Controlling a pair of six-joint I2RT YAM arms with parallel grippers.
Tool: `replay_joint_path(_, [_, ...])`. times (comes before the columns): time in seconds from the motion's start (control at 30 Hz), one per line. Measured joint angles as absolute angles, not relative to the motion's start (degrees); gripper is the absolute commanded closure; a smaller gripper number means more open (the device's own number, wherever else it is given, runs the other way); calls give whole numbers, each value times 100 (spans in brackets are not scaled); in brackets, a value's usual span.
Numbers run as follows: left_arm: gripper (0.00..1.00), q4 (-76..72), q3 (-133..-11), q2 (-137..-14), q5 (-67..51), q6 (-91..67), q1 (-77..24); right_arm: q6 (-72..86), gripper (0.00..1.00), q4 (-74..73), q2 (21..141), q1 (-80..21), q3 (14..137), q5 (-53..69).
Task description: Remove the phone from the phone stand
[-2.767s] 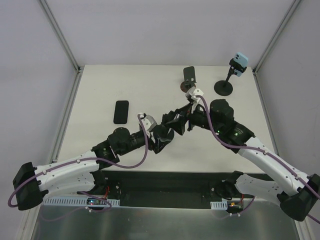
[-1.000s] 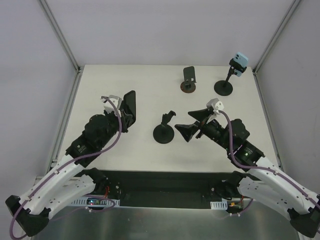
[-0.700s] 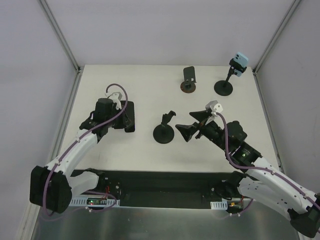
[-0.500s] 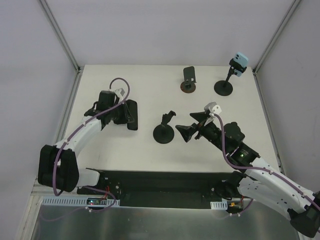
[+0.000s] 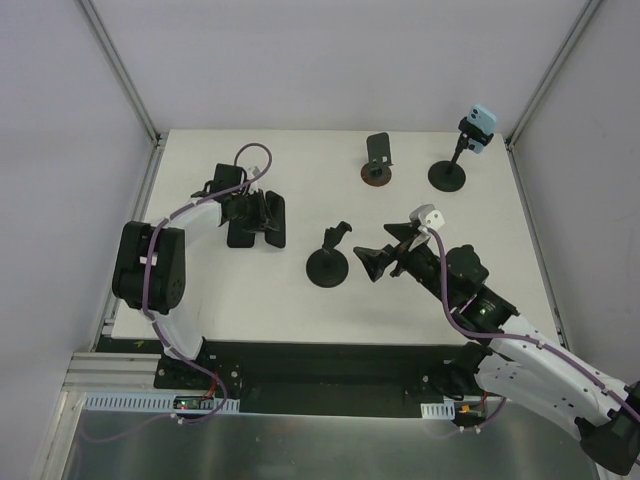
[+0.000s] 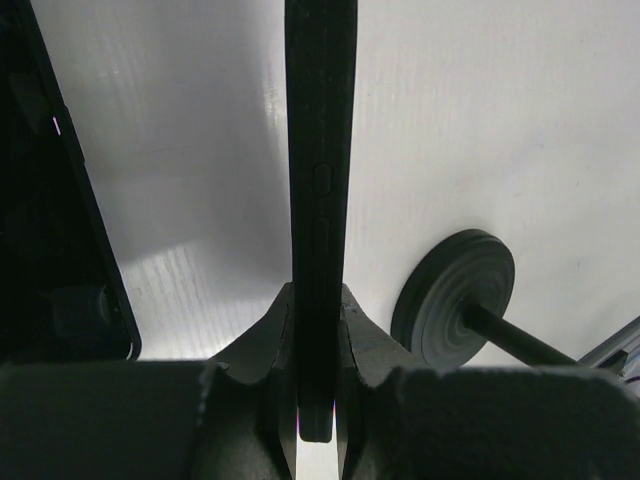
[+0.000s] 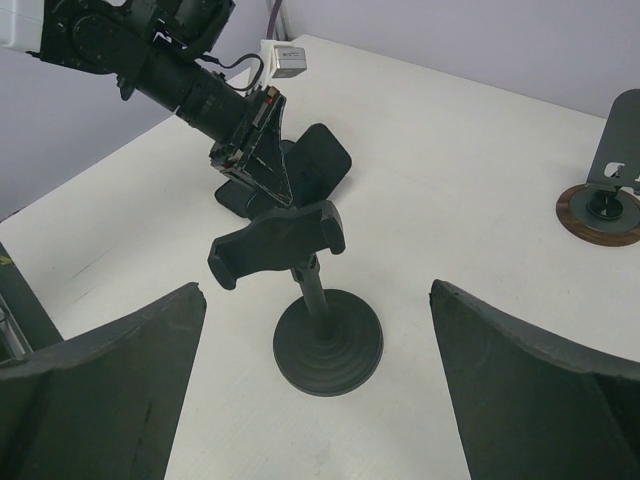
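Observation:
My left gripper (image 5: 262, 214) is shut on a black phone (image 5: 273, 222), pinching its thin edge (image 6: 320, 180) between both fingers (image 6: 268, 335). The phone hangs tilted at the table's left side, just above or beside a second black phone (image 5: 240, 236) lying flat. The black phone stand (image 5: 327, 264) stands at the table's middle with its cradle (image 7: 278, 240) empty. My right gripper (image 5: 380, 252) is open just right of the stand, its fingers (image 7: 110, 370) spread wide well above the table without touching the stand.
A small stand on a brown disc (image 5: 377, 160) is at the back middle. A taller stand (image 5: 449, 172) at the back right carries a light-blue phone (image 5: 480, 126). The table's raised frame (image 5: 140, 205) runs close along the left arm.
The left arm has swung out and stretched toward the back left, carrying the black phone well to the left and lower, next to the flat phone. The right arm has drawn back a little to the right, away from the stand.

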State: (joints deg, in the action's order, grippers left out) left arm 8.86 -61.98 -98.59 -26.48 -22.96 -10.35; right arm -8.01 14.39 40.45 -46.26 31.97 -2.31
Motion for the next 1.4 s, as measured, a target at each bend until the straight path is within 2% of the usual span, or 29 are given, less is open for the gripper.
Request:
replay_joint_path(0.1, [98,882,-6281,-10075,-2687,-2298,-963,-816,4,1439,4051,-4626,3197,-228])
replay_joint_path(0.2, [81,878,-6335,-10221,-2698,-2298,-888,-825,4,1439,4075,-4626,3197,-224])
replay_joint_path(0.37, [64,882,-6442,-10394,-2707,-2290,-816,-832,4,1437,4099,-4626,3197,-220])
replay_joint_path(0.6, [53,937,-6556,-10595,-2521,-2241,-814,-845,4,1437,4147,-4626,3197,-204])
replay_joint_path(0.9, [32,1105,-6731,-10600,-2257,-2097,-821,-847,4,1437,4169,-4626,3197,-139])
replay_joint_path(1.4, [23,1258,-6853,-10604,-1898,-1944,-1037,-849,4,1435,4187,-4626,3197,-106])
